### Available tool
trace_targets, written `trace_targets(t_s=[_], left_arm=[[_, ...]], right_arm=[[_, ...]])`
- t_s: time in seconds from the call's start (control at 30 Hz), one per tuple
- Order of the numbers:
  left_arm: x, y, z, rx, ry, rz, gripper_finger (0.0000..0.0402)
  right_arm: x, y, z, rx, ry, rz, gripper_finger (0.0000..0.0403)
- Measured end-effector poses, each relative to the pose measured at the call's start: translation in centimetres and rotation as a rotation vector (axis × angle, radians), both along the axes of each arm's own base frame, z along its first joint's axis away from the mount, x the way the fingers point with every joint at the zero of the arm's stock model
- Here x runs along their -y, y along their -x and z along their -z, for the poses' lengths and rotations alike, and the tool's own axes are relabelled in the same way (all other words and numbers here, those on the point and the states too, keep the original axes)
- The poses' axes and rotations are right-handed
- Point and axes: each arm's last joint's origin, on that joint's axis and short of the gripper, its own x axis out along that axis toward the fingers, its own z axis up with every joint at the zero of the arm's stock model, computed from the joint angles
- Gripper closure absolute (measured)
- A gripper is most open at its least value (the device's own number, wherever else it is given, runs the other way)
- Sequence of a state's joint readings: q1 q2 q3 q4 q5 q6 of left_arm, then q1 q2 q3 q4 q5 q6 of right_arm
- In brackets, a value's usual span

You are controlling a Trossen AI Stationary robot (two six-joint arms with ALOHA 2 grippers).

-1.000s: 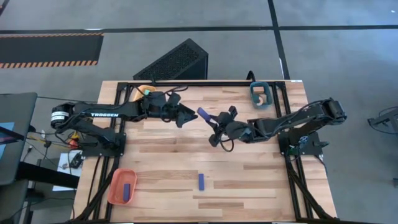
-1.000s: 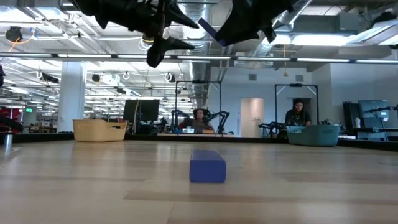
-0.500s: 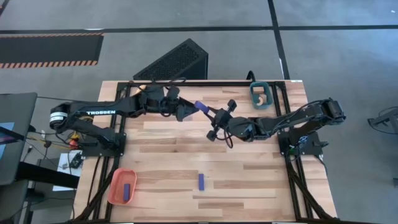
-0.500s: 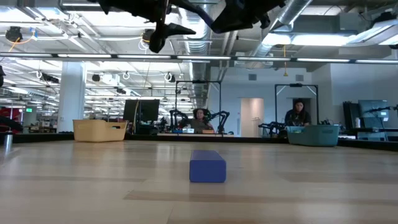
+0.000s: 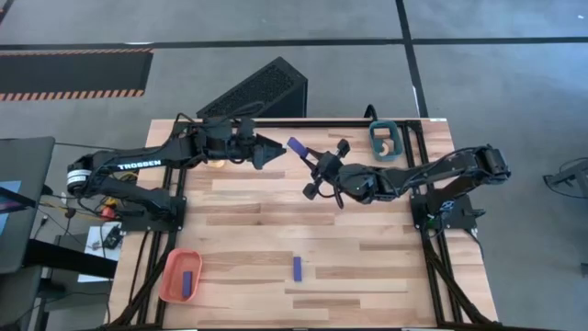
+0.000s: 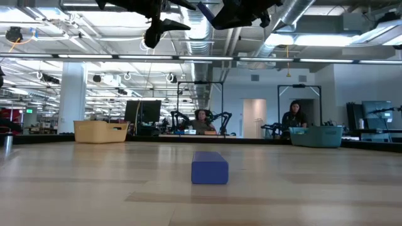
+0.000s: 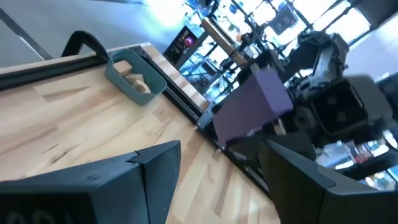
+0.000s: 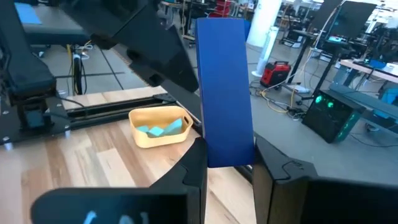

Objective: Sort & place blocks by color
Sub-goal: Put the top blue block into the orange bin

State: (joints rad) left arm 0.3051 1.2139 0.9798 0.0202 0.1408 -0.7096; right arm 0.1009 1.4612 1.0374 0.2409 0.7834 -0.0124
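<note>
Handover seems under way: the right gripper, clamped on a dark blue oblong wooden block, has carried it toward 12 o'clock since a second ago, and the left gripper, fingers spread, now sits just beside it above the desk. Another dark blue bar lies at 6 o'clock, apart from the orange tray at 7.

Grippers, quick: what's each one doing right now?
Left gripper: open, empty, facing the right gripper above the table.
Right gripper: closed on the dark blue block, held up in the air.
</note>
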Motion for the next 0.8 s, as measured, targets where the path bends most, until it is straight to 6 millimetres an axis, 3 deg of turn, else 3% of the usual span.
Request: trace_targets(t_s=[0.33,0.8], left_arm=[[0.4,0.4,-0.9,0.047,-0.125,0.108,0.0194],[1.2,3.3,-3.6,0.137,-0.229,0.062,0.0194]], right_arm=[[0.0,-0.4,-1.7,0.042,-0.003,-0.063,0.0327],[0.5,-1.2,-3.2,0.052,0.021,-0.073,0.0327]])
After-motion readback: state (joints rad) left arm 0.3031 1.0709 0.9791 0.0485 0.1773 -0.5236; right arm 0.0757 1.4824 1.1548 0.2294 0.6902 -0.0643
